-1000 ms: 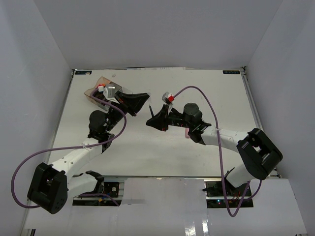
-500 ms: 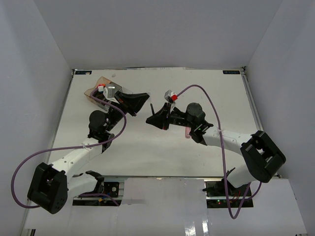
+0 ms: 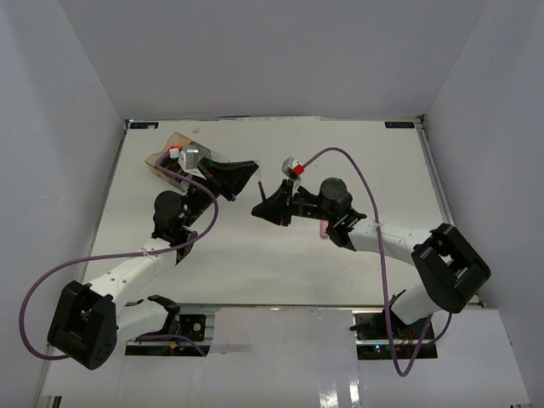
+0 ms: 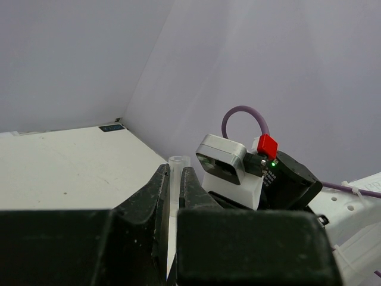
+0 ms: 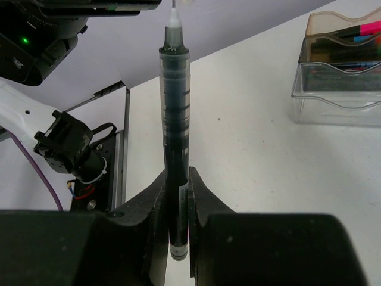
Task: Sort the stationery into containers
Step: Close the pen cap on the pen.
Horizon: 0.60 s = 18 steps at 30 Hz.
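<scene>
In the right wrist view my right gripper (image 5: 177, 176) is shut on a thin black pen (image 5: 175, 107), which stands upright with its bare tip pointing away from the fingers. From the left wrist view, my left gripper (image 4: 174, 174) is shut on a small clear pen cap (image 4: 178, 162). Seen from above, the left gripper (image 3: 246, 174) and right gripper (image 3: 262, 206) hover close together over the table's middle, with the pen (image 3: 261, 189) between them. The containers (image 5: 339, 71) show amber, grey and clear compartments holding pink and blue markers. From above, the containers (image 3: 163, 153) sit at the far left, partly hidden by the left wrist.
A flat pink object (image 3: 322, 228) lies on the white table (image 3: 374, 170) under the right forearm. White walls close in the back and both sides. Purple cables loop off both wrists. The right wrist's camera housing (image 4: 223, 164) sits just beyond the left fingers.
The right arm has shifted only slightly; both grippers hold the pen and cap as before, still close together.
</scene>
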Available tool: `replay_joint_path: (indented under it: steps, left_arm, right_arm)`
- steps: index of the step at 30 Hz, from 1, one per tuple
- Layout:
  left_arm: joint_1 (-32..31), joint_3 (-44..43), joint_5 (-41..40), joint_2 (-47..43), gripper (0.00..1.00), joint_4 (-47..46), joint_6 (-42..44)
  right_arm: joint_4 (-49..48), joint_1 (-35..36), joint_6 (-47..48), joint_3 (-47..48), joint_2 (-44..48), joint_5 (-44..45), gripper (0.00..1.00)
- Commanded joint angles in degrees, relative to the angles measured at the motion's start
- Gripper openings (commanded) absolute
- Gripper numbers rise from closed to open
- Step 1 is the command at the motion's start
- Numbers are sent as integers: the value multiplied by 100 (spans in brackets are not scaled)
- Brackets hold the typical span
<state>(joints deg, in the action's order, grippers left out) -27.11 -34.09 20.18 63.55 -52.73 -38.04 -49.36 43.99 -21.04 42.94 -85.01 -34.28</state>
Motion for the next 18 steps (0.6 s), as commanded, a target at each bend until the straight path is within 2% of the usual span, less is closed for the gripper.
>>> replay_joint_path:
  steps: [1,18]
  left_arm:
    - [22,69,47,-62,1,-115,-28]
    - [22,113,152,0,0,-247,-116]
  right_arm:
    - [-56,5,-23,180,-68,-105,8]
    - [-38,-4,65,356,-7,53,8]
